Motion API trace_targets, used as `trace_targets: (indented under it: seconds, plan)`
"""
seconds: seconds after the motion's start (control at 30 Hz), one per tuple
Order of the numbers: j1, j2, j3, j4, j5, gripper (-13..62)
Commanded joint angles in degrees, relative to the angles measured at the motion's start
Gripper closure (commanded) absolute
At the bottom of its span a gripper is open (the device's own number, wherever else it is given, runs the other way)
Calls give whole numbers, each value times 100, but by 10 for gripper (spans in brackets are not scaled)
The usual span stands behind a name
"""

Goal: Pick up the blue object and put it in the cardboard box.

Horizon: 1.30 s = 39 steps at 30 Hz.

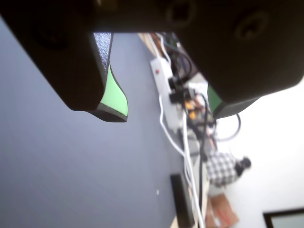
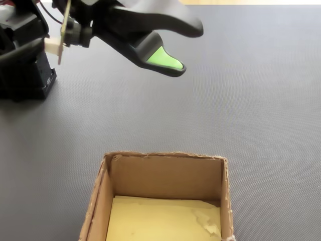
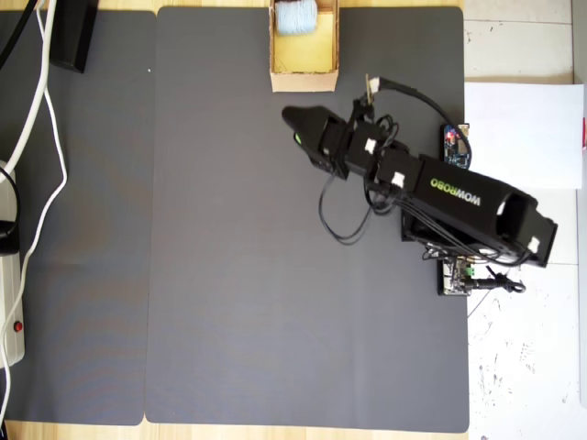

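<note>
In the overhead view, white cables (image 3: 41,137) trail down the far left edge over the dark grey mat (image 3: 238,302) that covers the worktop. Further right, at the top edge, the cardboard box (image 3: 304,81) stands open-topped, and the blue object (image 3: 296,16) lies inside it at the end farthest from the arm, resting on the yellowish floor. To the right of the box and a little below it, the black arm (image 3: 440,197) stretches diagonally from its base toward the box, its gripper (image 3: 295,128) hanging near the box's lower right corner, apart from it.

In the wrist view the two fingers (image 1: 116,97) with green inner pads stand wide apart with nothing between them, only mat and distant clutter showing through the gap.

In the fixed view the gripper (image 2: 175,50) hovers above the mat at upper left, and the box (image 2: 165,175) sits lower centre, its yellowish floor visible; the blue object lies outside this view.
</note>
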<state>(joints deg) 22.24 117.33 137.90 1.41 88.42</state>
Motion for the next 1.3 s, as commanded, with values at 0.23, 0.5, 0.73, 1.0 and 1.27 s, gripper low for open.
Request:
trace_targets:
  seconds: [0.23,0.5,0.73,1.0,1.27]
  plan:
    - [-1354,1028,791,-554,202,157]
    - [-1811,1705,1819,-519,193,157]
    - [-1934,1846,2505,-510,185,151]
    - [-1934,1846,3568,-1046,185,146]
    - [-1925,1846,4078,-44,290,140]
